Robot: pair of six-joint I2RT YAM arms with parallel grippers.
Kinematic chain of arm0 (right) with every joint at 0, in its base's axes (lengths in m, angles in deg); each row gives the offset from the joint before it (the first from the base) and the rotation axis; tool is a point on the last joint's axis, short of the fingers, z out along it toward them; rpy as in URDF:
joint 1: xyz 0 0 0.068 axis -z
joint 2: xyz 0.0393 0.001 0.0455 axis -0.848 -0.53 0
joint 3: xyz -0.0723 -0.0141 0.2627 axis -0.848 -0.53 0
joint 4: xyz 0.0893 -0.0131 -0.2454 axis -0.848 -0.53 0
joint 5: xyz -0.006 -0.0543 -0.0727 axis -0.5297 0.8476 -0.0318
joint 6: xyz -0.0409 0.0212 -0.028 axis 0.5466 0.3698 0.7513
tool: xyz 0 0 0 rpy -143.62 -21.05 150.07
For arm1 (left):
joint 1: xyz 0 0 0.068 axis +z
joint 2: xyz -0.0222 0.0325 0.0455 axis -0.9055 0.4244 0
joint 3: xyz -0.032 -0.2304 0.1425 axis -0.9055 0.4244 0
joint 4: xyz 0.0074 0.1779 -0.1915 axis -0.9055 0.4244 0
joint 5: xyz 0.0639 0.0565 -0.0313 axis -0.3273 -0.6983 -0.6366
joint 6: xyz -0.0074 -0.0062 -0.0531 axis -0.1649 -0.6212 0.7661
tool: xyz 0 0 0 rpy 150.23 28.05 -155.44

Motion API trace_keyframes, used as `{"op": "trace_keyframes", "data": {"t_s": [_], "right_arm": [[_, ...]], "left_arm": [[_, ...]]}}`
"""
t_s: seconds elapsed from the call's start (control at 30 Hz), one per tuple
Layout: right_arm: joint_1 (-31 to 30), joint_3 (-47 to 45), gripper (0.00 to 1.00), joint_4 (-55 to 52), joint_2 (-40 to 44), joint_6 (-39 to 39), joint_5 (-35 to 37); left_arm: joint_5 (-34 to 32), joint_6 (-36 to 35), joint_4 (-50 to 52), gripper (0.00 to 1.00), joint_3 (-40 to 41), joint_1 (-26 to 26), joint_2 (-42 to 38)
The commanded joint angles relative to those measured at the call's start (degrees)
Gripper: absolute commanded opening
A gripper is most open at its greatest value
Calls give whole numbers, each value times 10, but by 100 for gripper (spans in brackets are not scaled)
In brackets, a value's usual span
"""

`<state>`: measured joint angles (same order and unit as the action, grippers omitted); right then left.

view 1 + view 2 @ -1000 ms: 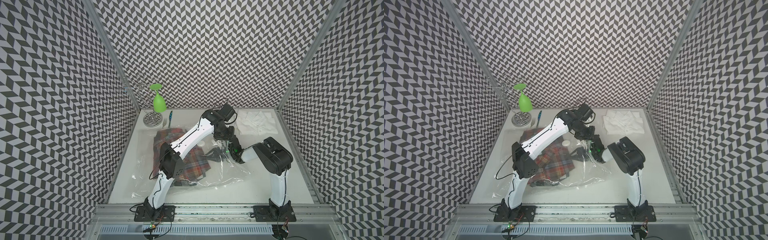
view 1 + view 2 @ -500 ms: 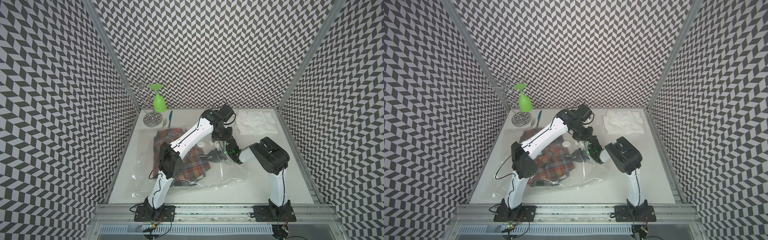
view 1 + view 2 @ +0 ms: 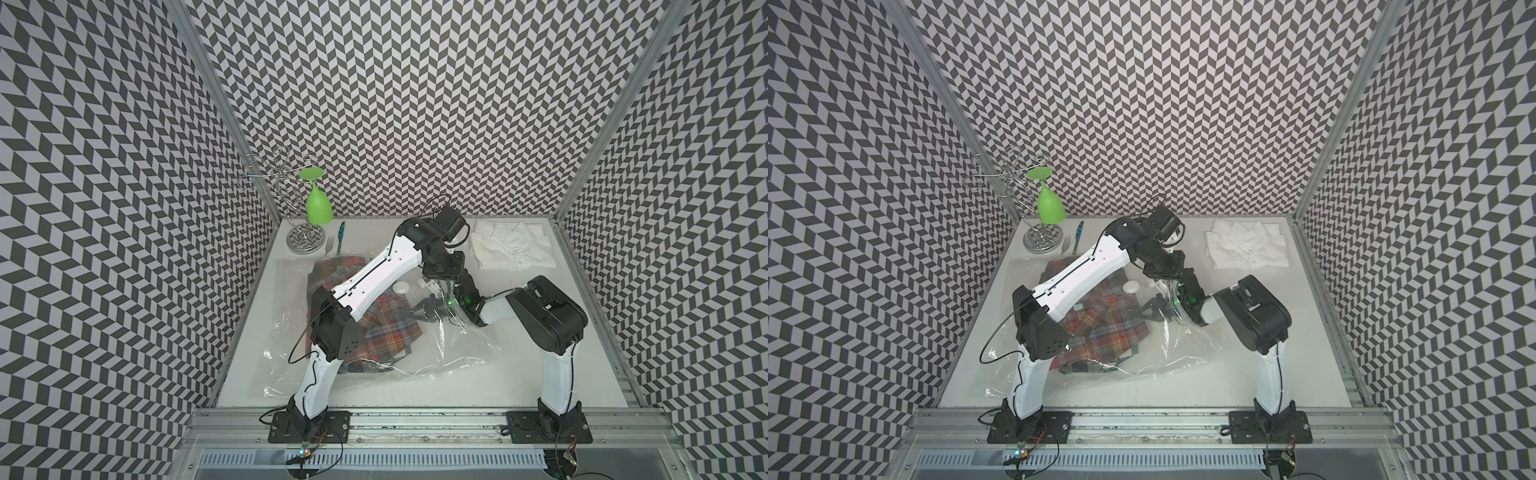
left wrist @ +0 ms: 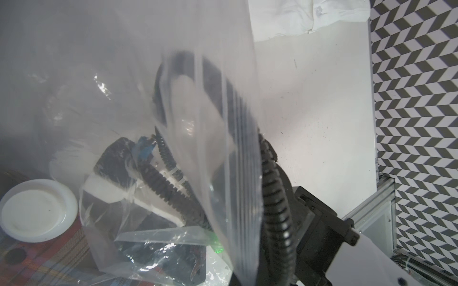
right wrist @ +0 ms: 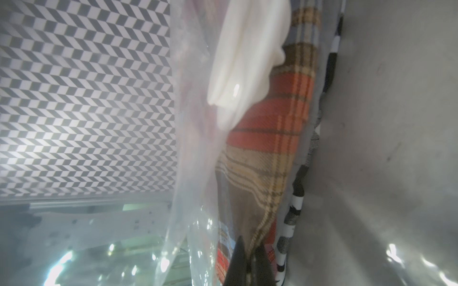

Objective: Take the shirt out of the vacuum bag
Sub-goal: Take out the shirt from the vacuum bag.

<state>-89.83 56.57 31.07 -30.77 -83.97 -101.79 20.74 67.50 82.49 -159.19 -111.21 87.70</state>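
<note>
A white surface [image 3: 519, 374] sits inside chevron-patterned walls [image 3: 415, 104]. The large clear plastic vacuum bag [image 3: 440, 345] lies mid-surface around the red plaid shirt [image 3: 386, 328]. Only the right wrist view shows the right pincer [image 5: 249, 260] clenched on the plaid cloth. The left arm [image 3: 374, 274] stretches across, its left pincer [image 3: 445, 277] clenched on the bag's lifted mouth.

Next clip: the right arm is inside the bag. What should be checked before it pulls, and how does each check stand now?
1. Mouth held up: left gripper shut on the vacuum bag at its raised edge: ok.
2. Grasp: right gripper inside the bag, shut on the plaid shirt at its edge: ok.
3. Pinch holds fabric alone, no plastic film: cannot tell.
4. Shirt out of the bag: not ok, it lies wholly inside.
5. Side clutter: white shirt lies apart from the bag: ok.
</note>
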Motion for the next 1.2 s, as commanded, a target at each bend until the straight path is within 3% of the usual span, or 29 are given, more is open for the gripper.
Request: {"op": "trace_keyframes", "data": {"t_s": [0.0, 0.17, 0.7, 0.83, 0.97, 1.17], "right_arm": [[-27, 20, 0, -2, 57, 11, -13], [-14, 5, 0, -27, 110, 31, -6], [53, -82, 0, -10, 221, -2, -52], [69, -90, 0, -43, 231, -1, -56], [84, -90, 0, -146, 214, 51, -40], [87, -105, 0, -169, 165, 83, -27]], "left_arm": [[45, -14, -58, 0, 8, -11, -5], [43, -19, -56, 0, 16, -5, -12], [49, -30, -71, 0, 55, 11, -26], [47, -31, -73, 0, 61, 15, -30], [49, -30, -85, 0, 84, 21, -42], [51, -32, -91, 0, 93, 28, -51]]}}
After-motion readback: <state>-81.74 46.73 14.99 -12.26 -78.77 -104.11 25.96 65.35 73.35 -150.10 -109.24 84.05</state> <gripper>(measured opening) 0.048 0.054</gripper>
